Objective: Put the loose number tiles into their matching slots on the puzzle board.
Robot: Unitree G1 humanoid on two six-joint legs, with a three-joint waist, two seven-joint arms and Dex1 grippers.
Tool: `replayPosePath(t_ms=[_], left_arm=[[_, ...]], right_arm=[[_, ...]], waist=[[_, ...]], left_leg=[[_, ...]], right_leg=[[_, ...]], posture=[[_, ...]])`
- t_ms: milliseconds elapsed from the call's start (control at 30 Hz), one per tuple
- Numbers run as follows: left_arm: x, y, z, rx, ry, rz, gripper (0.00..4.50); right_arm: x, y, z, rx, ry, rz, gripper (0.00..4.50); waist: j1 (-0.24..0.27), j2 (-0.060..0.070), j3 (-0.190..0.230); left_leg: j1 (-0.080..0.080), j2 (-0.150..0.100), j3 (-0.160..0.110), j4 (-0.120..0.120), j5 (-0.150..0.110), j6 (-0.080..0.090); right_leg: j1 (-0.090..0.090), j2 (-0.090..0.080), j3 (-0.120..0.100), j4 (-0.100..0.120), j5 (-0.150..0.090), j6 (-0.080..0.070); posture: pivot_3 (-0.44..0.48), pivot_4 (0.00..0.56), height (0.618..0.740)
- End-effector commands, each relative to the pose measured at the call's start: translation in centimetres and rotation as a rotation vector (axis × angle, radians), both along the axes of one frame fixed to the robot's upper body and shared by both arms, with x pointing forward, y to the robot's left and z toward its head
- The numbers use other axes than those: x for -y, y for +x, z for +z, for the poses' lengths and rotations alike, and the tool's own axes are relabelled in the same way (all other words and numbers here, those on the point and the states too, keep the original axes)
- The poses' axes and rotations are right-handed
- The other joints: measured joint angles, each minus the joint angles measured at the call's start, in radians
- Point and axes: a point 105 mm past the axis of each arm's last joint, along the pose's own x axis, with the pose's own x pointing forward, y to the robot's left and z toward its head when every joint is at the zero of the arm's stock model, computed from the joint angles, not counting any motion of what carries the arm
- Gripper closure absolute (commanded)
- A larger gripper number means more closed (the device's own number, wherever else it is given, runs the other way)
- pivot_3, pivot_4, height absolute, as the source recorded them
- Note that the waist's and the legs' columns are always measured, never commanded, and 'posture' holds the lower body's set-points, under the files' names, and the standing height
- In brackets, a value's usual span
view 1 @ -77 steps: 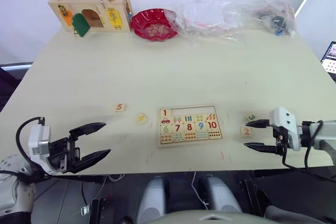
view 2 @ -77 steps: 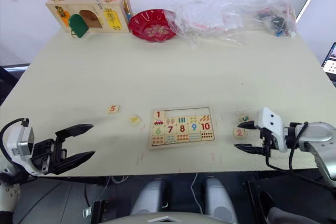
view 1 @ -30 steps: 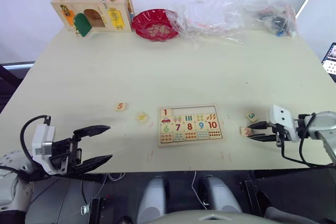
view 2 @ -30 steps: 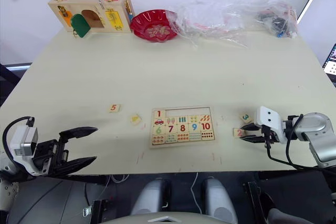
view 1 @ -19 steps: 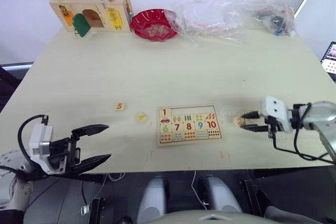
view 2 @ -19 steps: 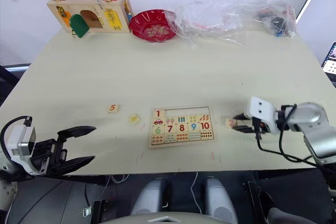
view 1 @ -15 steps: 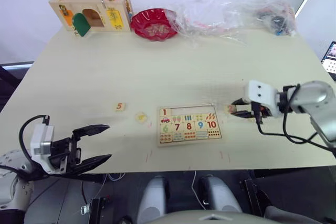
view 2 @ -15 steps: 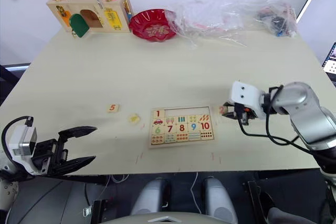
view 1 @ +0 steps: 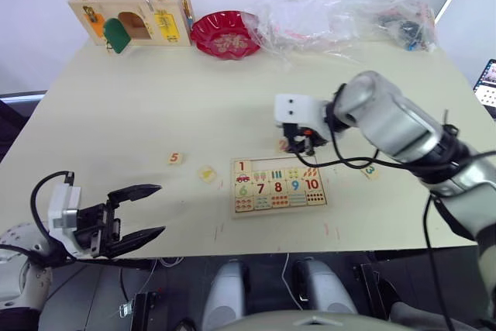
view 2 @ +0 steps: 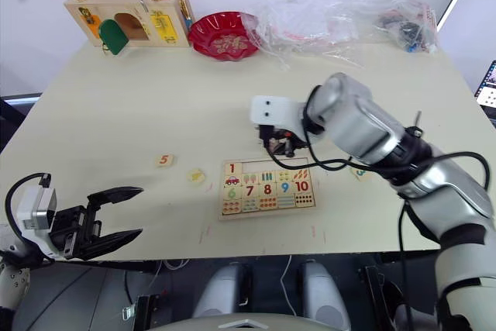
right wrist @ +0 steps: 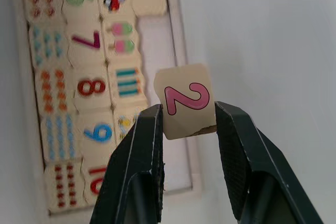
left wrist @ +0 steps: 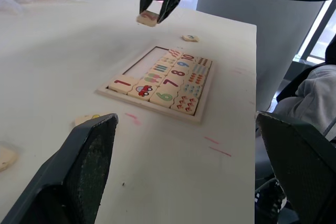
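The puzzle board (view 1: pixel 235 188) lies near the table's front edge, with tile 1 (view 1: pixel 242 166) seated in its upper row. The other slots (view 1: pixel 285 163) of that row are empty. My right gripper (view 1: pixel 298 146) hovers just behind the board's far edge, shut on tile 2 (right wrist: pixel 185 99), which shows a red numeral. Loose on the table are tile 5 (view 1: pixel 173 158) and a yellow-numeral tile (view 1: pixel 206 173) left of the board, and tile 3 (view 1: pixel 371 170) to its right. My left gripper (view 1: pixel 146 212) is open and empty at the front left, just inside the table edge.
A wooden box with coloured doors (view 1: pixel 133 15) stands at the back left. Beside it are a red bowl (view 1: pixel 226 34) and crumpled clear plastic bags (view 1: pixel 341 19) along the back edge. The table's middle is bare.
My right gripper closed on tile 2 at the right, lifted it and carried it left to the board's far edge. The left gripper has stayed put.
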Motion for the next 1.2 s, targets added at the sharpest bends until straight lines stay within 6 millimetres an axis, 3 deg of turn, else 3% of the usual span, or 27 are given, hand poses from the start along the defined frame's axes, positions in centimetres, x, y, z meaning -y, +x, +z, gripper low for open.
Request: replayPosePath(t_ms=[33, 267, 533, 1200], left_arm=[[-0.4, -0.4, 0.3, 0.027, 0.006, -0.007, 0.00], [-0.6, -0.2, 0.3, 0.029, 0.006, 0.005, 0.00], [-0.8, -0.3, 0.0, 0.025, 0.004, 0.016, 0.00], [-0.6, -0.4, -0.3, 0.016, 0.001, 0.012, 0.00]], right_arm=[[-0.9, 0.6, 0.6, -0.025, 0.008, -0.027, 3.61], [-2.3, 1.7, -0.8, -0.009, -0.096, -0.013, 3.61], [-3.8, 0.7, -3.1, -0.026, -0.162, 0.051, 3.61], [-5.3, 0.3, -3.6, -0.061, -0.147, 0.020, 3.61]], waist=[[0.002, 0.000, 0.000], [0.001, 0.000, 0.000], [-0.004, 0.000, 0.000], [-0.022, 0.000, 0.000]], left_leg=[[0.000, 0.000, 0.000, 0.000, 0.000, 0.000], [-0.001, -0.001, 0.000, 0.000, 0.000, 0.000], [-0.001, 0.000, -0.001, 0.000, 0.000, 0.000], [-0.001, 0.000, -0.002, 0.000, 0.000, 0.000]], right_leg=[[0.000, 0.000, 0.000, 0.000, 0.000, 0.000], [0.000, -0.001, -0.001, 0.000, 0.000, 0.000], [0.000, 0.000, -0.001, 0.001, 0.000, 0.001], [0.000, 0.000, -0.002, 0.001, 0.000, 0.000]], posture=[[0.000, 0.150, 0.740], [0.000, 0.150, 0.740], [0.000, 0.150, 0.740], [0.000, 0.150, 0.740]])
